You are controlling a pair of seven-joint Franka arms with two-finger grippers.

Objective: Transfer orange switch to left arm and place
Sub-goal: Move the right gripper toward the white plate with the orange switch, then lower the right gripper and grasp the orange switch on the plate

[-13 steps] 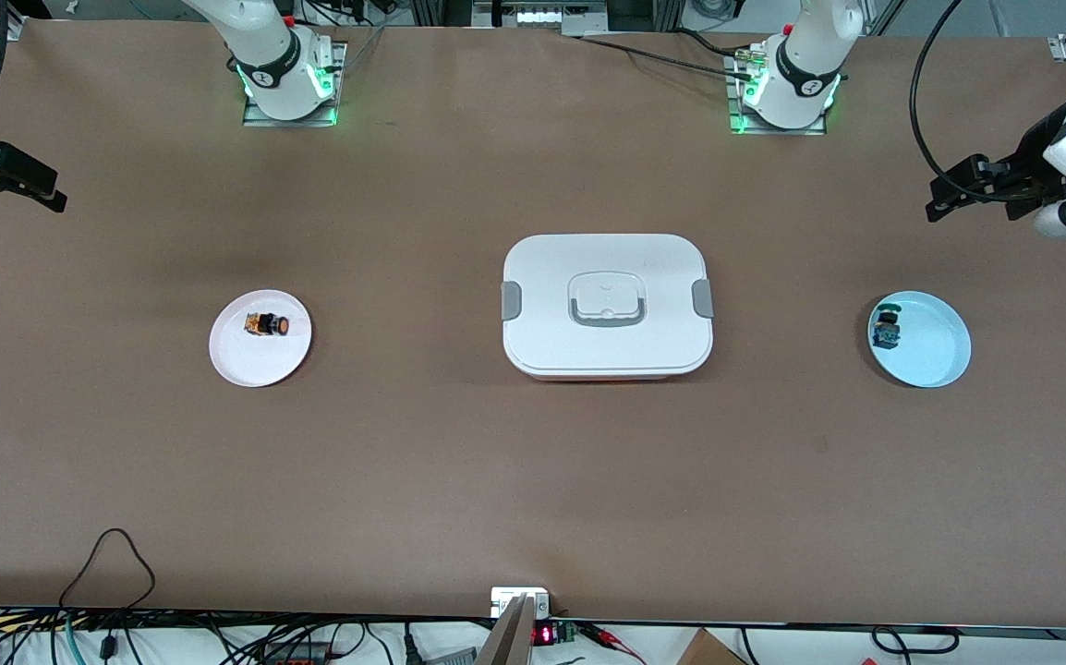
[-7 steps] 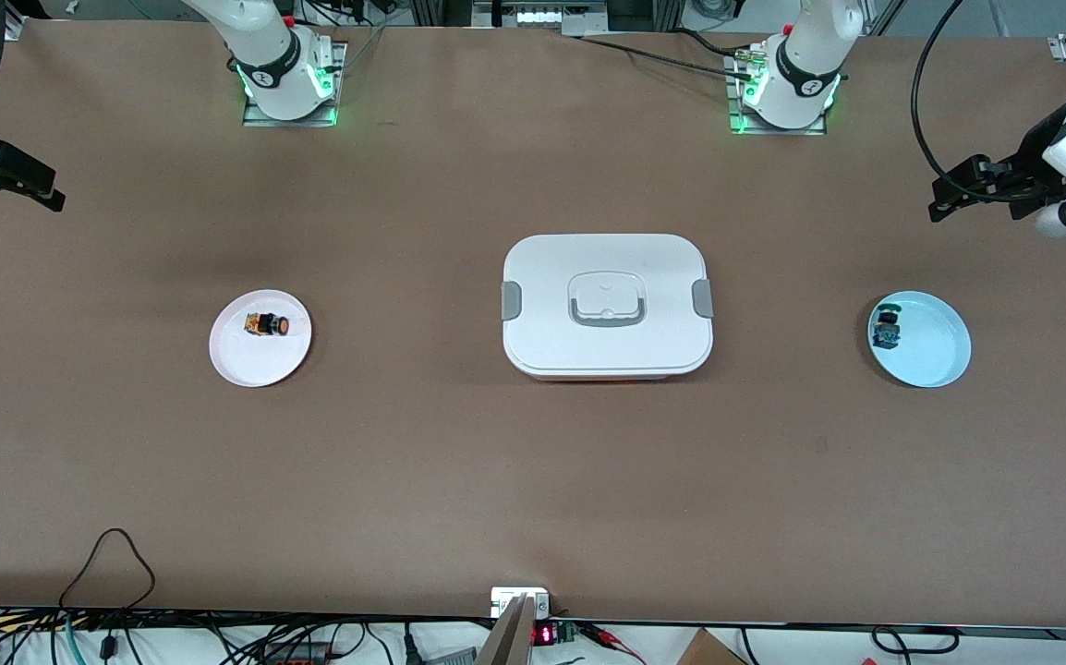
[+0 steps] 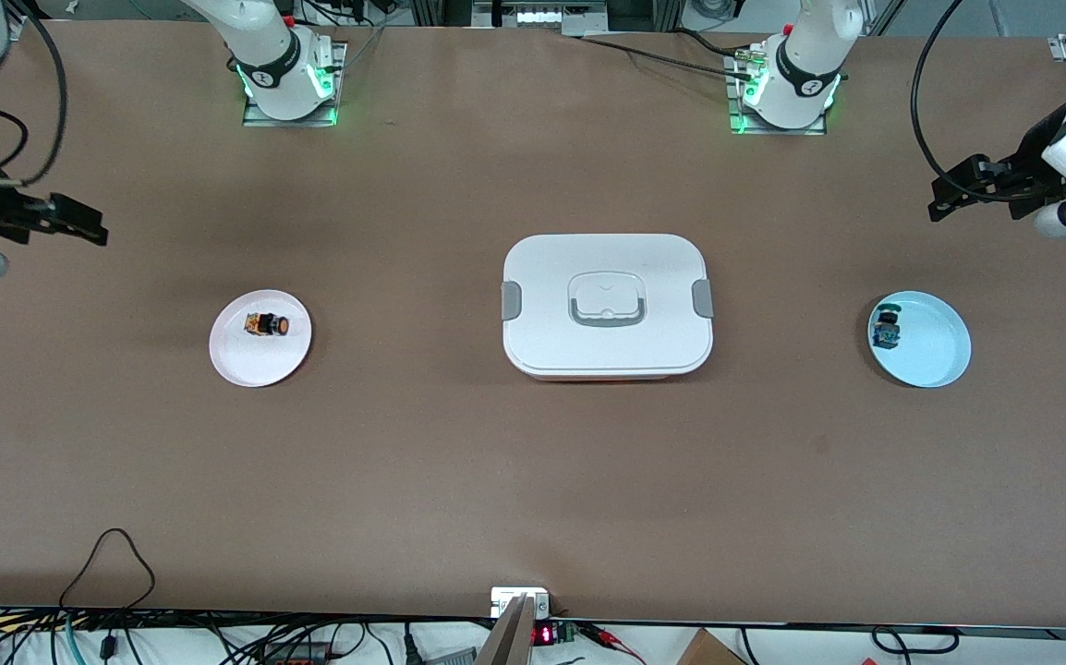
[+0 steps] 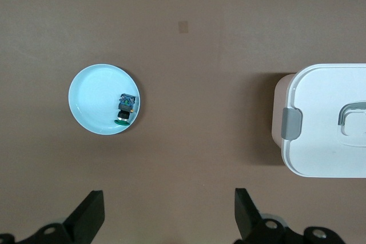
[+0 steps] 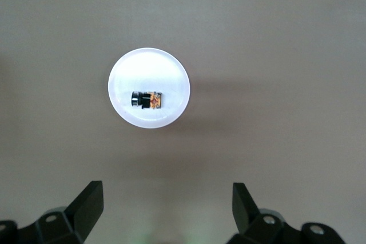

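The orange switch (image 3: 267, 325) (image 5: 147, 100) lies on its side on a small white plate (image 3: 260, 358) (image 5: 150, 71) toward the right arm's end of the table. My right gripper (image 3: 80, 226) (image 5: 167, 198) hangs open and empty in the air at that end, off to the side of the plate. The white box (image 3: 607, 305) (image 4: 326, 119), with its lid on and grey side clips, sits in the middle of the table. My left gripper (image 3: 944, 199) (image 4: 168, 210) is open and empty over the table at the left arm's end.
A light blue plate (image 3: 930, 356) (image 4: 94, 104) holds a small blue-and-green switch (image 3: 886, 328) (image 4: 126, 107) toward the left arm's end. The two arm bases (image 3: 288, 78) (image 3: 787, 88) stand at the table's back edge. Cables lie along the table's front edge (image 3: 108, 554).
My right gripper has moved in over the table toward the white plate, and more of its arm now shows. The left arm, box, plates and switches have not moved.
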